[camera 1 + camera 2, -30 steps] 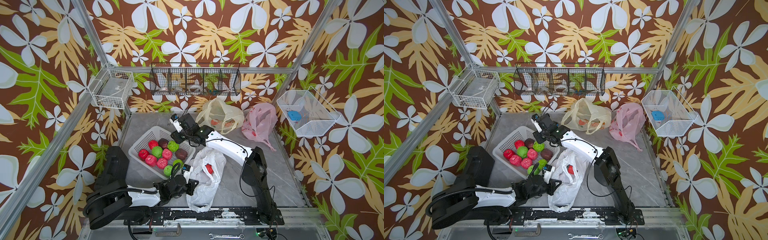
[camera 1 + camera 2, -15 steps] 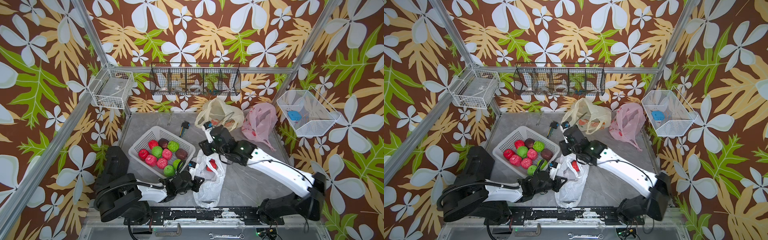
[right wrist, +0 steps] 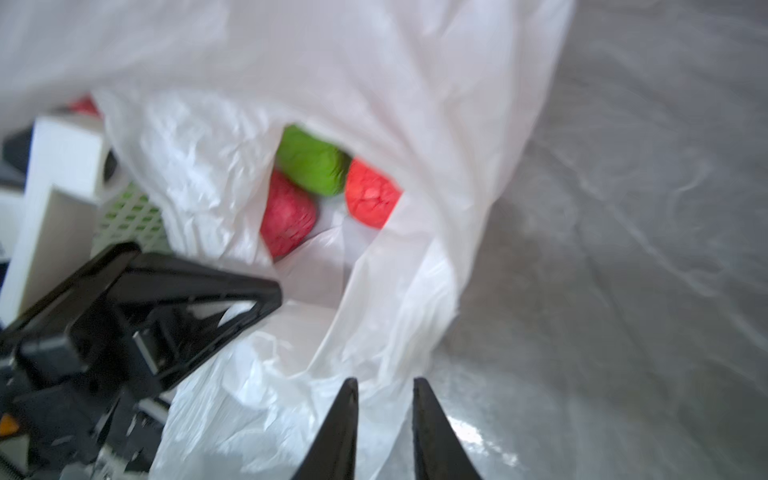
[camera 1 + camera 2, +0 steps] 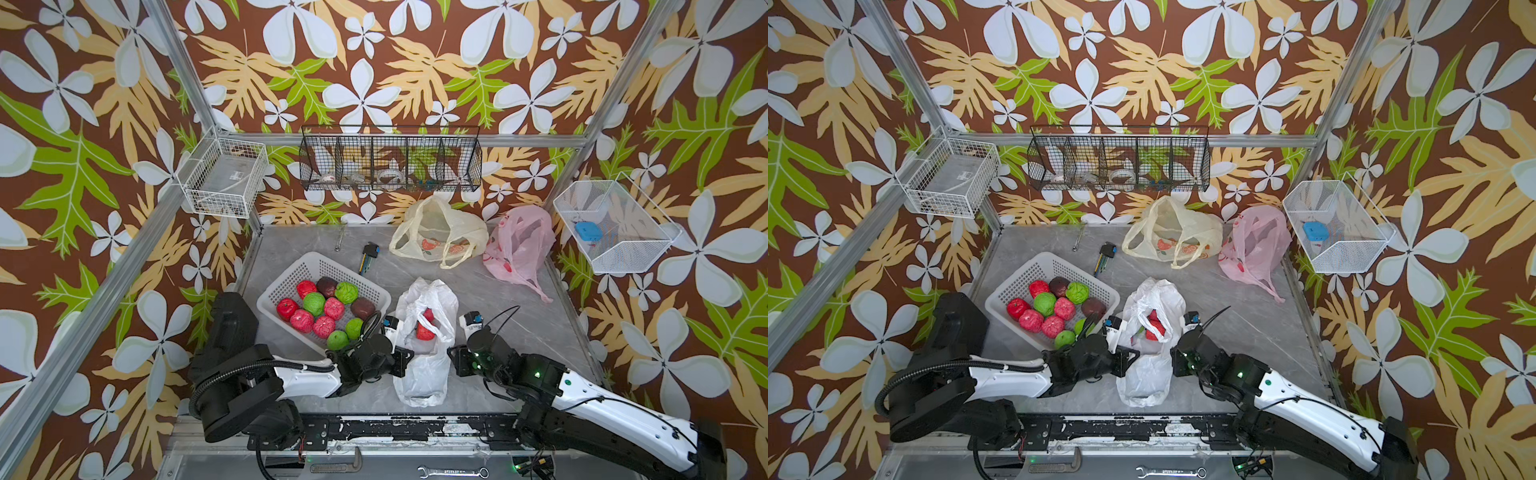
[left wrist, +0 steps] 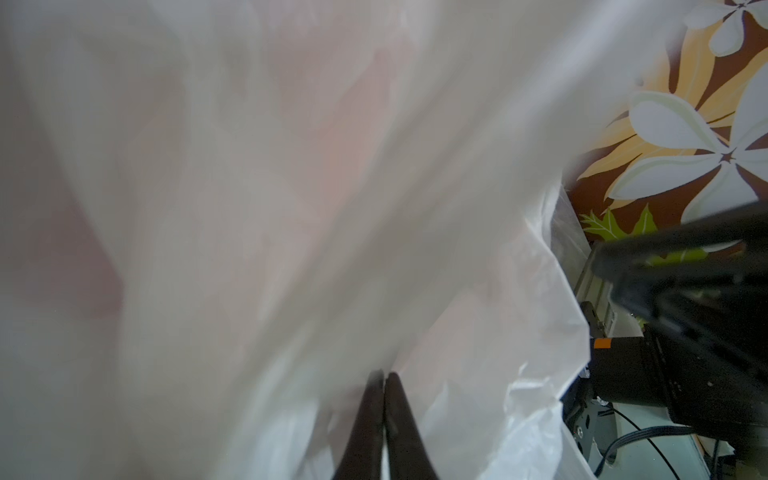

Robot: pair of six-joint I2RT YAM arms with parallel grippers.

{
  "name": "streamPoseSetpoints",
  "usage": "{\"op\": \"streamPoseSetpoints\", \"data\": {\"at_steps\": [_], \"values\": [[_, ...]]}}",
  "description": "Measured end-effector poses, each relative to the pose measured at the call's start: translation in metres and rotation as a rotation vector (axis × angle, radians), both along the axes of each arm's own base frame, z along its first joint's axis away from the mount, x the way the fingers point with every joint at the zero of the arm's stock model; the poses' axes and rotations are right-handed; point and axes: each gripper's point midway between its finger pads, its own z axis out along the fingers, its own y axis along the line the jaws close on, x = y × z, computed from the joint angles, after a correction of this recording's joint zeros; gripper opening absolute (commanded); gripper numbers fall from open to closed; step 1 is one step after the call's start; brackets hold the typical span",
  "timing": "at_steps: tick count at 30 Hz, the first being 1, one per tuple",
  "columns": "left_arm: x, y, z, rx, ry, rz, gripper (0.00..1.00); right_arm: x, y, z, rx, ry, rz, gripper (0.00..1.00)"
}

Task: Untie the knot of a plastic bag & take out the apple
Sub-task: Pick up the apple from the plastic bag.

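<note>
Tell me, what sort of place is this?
Likely a robot test booth, not a home: a left arm and right arm mounted by a small table, an aluminium frame carrying printed wallpaper, and a wrench lying out front.

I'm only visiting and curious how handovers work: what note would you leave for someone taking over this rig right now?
Left gripper: shut on the edge of the white bag.
Right gripper: slightly open at the bag's mouth, holding nothing.
The bag lies beside the basket, with apples showing inside it.
Done: the knot looks undone and the mouth is open.
Left: lift an apple out.
</note>
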Motion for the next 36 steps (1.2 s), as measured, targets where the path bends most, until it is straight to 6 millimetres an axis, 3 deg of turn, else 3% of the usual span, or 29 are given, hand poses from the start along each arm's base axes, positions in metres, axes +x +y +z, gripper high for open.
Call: {"op": "streamPoseSetpoints", "data": {"at_steps": [5,8,13,15,21,25,36], "values": [[-0.002,0.002,-0.008,0.053,-0.005,0.01,0.0,0.014,0.045,0.024,0.054,-0.027,0.044,0.16],[-0.007,0.001,-0.019,0.098,0.001,0.003,0.0,0.025,0.06,0.02,0.027,-0.044,0.054,0.13],[-0.016,0.003,-0.033,0.152,0.001,0.002,0.0,0.052,0.047,-0.016,-0.047,-0.027,-0.027,0.11],[-0.019,0.003,-0.034,0.159,-0.005,0.0,0.0,0.059,0.043,-0.022,-0.054,-0.036,-0.057,0.13],[-0.025,0.004,-0.036,0.167,-0.008,-0.004,0.0,0.085,0.05,-0.016,-0.042,-0.093,-0.095,0.17],[-0.025,0.004,-0.034,0.165,-0.013,-0.001,0.0,0.09,0.054,-0.02,-0.051,-0.091,-0.097,0.15],[-0.023,0.004,-0.033,0.163,-0.02,0.007,0.0,0.079,0.081,-0.008,0.019,-0.077,-0.042,0.1]]}}
